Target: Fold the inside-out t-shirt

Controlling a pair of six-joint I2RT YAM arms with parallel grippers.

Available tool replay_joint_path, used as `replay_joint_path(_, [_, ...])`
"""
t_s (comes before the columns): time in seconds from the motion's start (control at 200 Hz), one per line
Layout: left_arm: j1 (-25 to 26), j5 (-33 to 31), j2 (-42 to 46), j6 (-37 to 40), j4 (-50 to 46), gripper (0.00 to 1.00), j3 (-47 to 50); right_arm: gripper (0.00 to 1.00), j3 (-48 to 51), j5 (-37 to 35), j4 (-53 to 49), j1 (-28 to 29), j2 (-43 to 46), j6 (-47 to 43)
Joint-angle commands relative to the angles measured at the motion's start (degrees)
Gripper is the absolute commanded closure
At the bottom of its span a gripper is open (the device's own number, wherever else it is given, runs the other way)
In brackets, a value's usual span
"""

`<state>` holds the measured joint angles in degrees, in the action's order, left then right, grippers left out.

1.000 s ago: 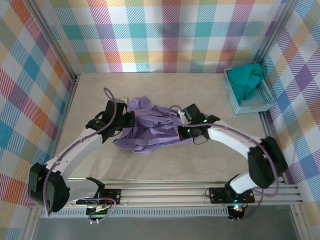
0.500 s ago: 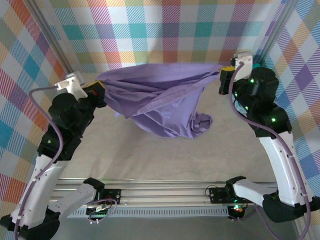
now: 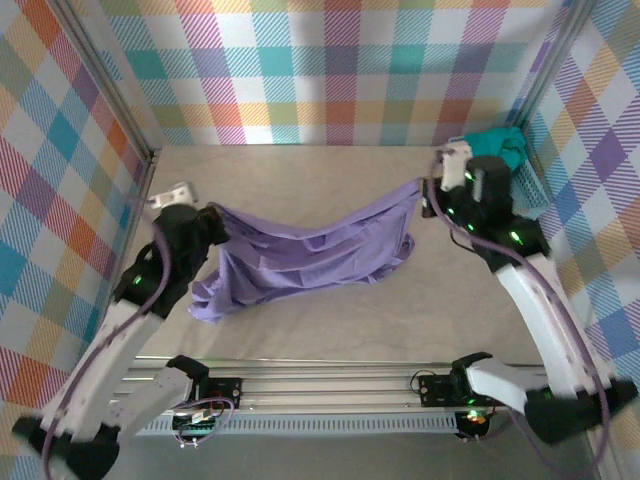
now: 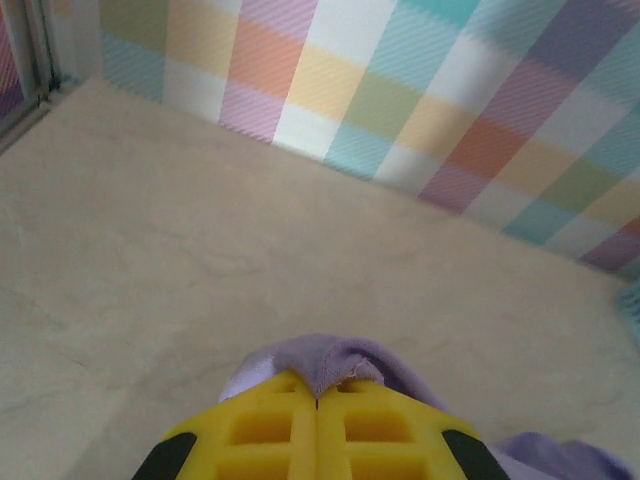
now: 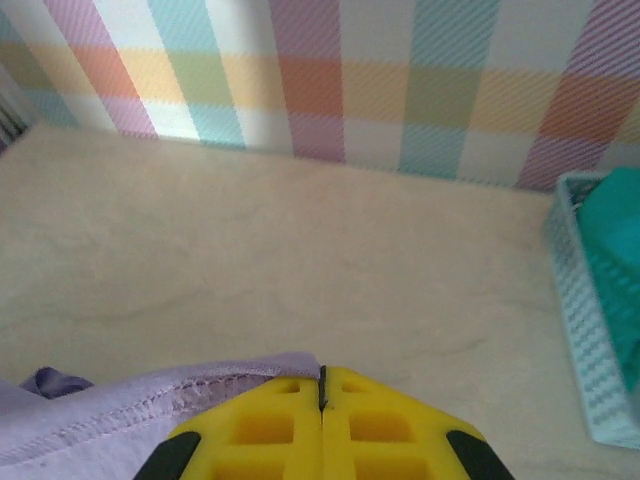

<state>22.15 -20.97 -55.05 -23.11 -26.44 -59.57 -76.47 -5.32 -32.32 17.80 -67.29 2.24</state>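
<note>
The inside-out t-shirt [image 3: 305, 260] is lavender-purple and hangs stretched between my two grippers, sagging in the middle with its lower part bunched on the table. My left gripper [image 3: 212, 212] is shut on its left end; in the left wrist view a tuft of the t-shirt [image 4: 330, 358] pokes out between the closed yellow fingers [image 4: 260, 425]. My right gripper [image 3: 428, 187] is shut on the right end. A stitched hem of the t-shirt [image 5: 150, 405] runs left from my right gripper [image 5: 322, 385], whose yellow fingers [image 5: 390, 425] are pressed together.
A light blue basket [image 3: 535, 200] holding a teal-green garment [image 3: 497, 150] stands at the back right, just beside the right arm; the basket [image 5: 590, 330] is at the right edge of the right wrist view. Plaid walls [image 3: 330, 70] enclose the beige table [image 3: 300, 170].
A second ago the shirt lay bunched on the table under both grippers. They lifted it high and spread it wide, and have now lowered it so it sags toward the table.
</note>
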Motion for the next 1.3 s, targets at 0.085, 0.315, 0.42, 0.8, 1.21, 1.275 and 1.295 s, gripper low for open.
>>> replay_joint_path(0.085, [-11.34,7.13,-24.91,-1.14,8.19,1.0,-29.59,1.0,-24.89,2.51,11.71,-5.93,-19.69,1.1])
replay_joint_path(0.315, [-13.1,17.92,-37.49,3.0,3.73,1.0,-68.95,1.0,-66.93,3.63,3.51,-7.34,-32.34,-3.02])
replay_joint_path(0.42, [-13.1,20.27,-36.37,4.48,2.09,1.0,-74.46,1.0,-75.6,4.94,1.5,-7.34,-33.36,-4.8])
replay_joint_path(0.8, [-12.04,26.84,-2.71,-4.1,5.56,0.88,-17.56,1.0,-29.22,10.45,0.29,-7.34,-7.59,-1.34])
replay_joint_path(1.21, [-7.71,29.78,30.6,-21.52,-5.78,0.42,40.72,1.0,31.21,18.03,-1.89,-6.99,9.54,13.88])
replay_joint_path(1.275, [-7.64,28.71,30.97,-20.85,-5.07,0.36,39.46,0.93,33.04,15.02,-2.16,-7.04,9.54,14.54])
replay_joint_path(1.295, [-7.65,28.71,30.38,-20.4,-4.16,0.35,38.97,0.92,33.33,14.39,-1.94,-7.0,9.54,14.32])
